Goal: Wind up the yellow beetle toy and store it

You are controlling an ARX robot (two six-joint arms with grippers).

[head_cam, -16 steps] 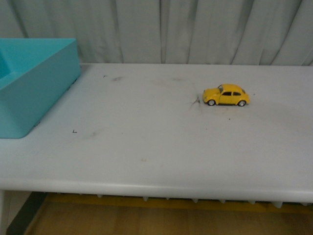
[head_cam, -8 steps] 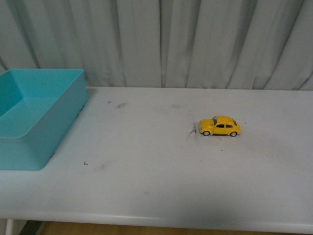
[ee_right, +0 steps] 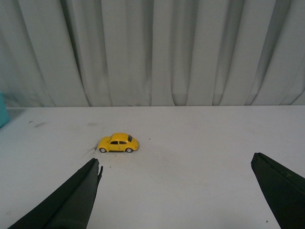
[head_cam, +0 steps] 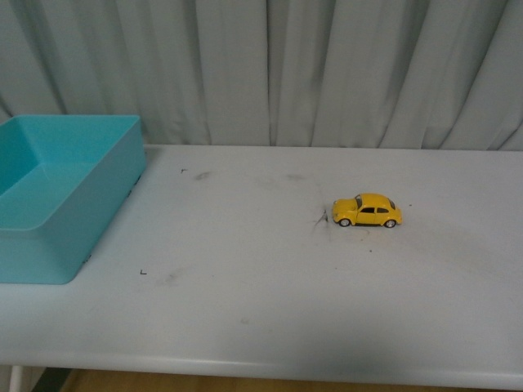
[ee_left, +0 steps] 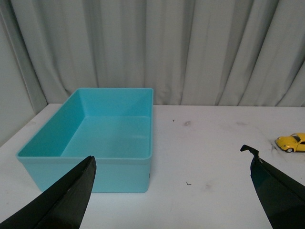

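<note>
In the front view, an open turquoise bin occupies the left edge of the frame on the white tabletop. The yellow beetle toy stands on its wheels right of centre, side-on to the camera and well apart from the bin. The left fingers are spread wide and hold nothing, facing the bin; the right fingers are likewise spread wide and hold nothing, facing the toy without touching it.
</note>
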